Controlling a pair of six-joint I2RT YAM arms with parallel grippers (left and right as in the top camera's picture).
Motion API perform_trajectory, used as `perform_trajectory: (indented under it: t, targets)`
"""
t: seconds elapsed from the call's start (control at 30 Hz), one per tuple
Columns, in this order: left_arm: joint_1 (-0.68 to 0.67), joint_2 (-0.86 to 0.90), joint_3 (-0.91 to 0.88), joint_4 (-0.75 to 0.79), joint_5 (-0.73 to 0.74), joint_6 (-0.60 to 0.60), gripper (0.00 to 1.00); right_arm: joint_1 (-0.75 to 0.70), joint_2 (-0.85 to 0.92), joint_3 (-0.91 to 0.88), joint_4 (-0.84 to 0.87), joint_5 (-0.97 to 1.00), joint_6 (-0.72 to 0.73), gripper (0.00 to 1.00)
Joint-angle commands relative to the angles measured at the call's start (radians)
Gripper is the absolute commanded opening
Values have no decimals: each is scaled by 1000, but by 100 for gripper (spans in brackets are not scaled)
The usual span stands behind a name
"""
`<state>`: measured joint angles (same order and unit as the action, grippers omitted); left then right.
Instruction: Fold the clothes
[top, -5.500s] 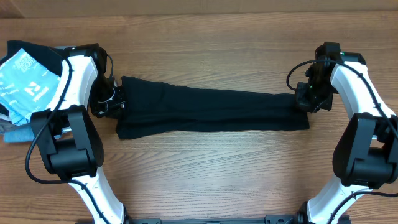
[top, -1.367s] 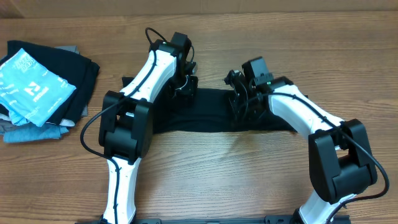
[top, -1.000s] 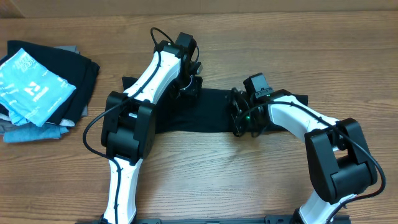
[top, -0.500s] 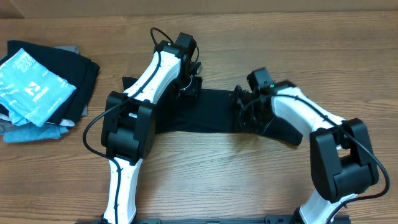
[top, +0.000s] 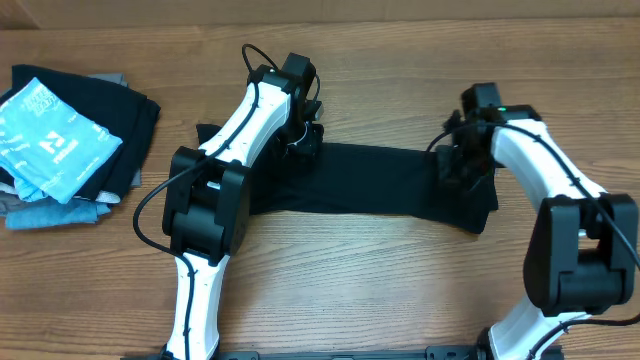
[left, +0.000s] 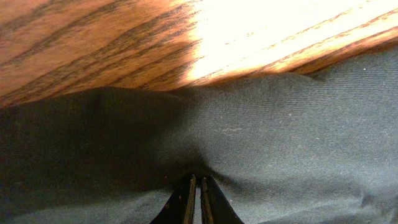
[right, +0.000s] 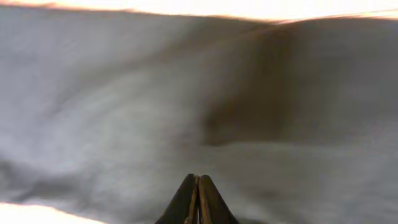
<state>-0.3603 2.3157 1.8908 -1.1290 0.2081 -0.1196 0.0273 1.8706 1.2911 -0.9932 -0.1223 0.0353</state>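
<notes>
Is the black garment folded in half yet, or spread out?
Spread out: the black garment lies as one long strip under left hand and right hand.

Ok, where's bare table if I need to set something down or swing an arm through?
Bare wood: the near strip of table, in front of the black garment. Another open band runs along the far edge behind it. Crowded: the left end with the clothes pile, and the middle, where the left gripper and right gripper are over the garment.
</notes>
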Motion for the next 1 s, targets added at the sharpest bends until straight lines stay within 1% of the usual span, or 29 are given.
perform_trajectory:
  t: [0.0, 0.1, 0.17, 0.23, 0.33, 0.5, 0.67, 0.77, 0.83, 0.9, 0.97]
  targets:
    - [-6, 16, -3, -8, -9, 24, 12, -95, -8, 31, -3, 35, 21, 20]
    - [-6, 16, -3, -21, -19, 31, 15, -202, -8, 32, 0, -7, 10, 21]
    - [-6, 16, -3, -18, -28, 31, 15, -290, -8, 32, 24, -154, -87, 24]
    - [-5, 16, -3, -14, -28, 31, 16, -345, -8, 32, 36, -238, -141, 30]
    - [-5, 16, -3, -15, -29, 31, 16, -414, -8, 31, 68, -246, -145, 30]
    - [-5, 16, -3, -17, -33, 31, 17, -446, -8, 30, 79, -310, -177, 29]
    - [-5, 16, -3, -15, -33, 31, 18, -446, -8, -5, 112, -306, -202, 29]
    - [-5, 16, -3, -15, -40, 32, 24, -450, -8, -40, 158, -307, -210, 30]
    - [-5, 16, -3, -15, -40, 32, 26, -448, -8, -51, 162, -307, -221, 30]
    - [-4, 16, -3, -15, -41, 35, 28, -446, -8, -62, 173, -307, -221, 25]
    - [-4, 16, -3, -15, -40, 35, 28, -446, -8, -74, 180, -307, -224, 24]
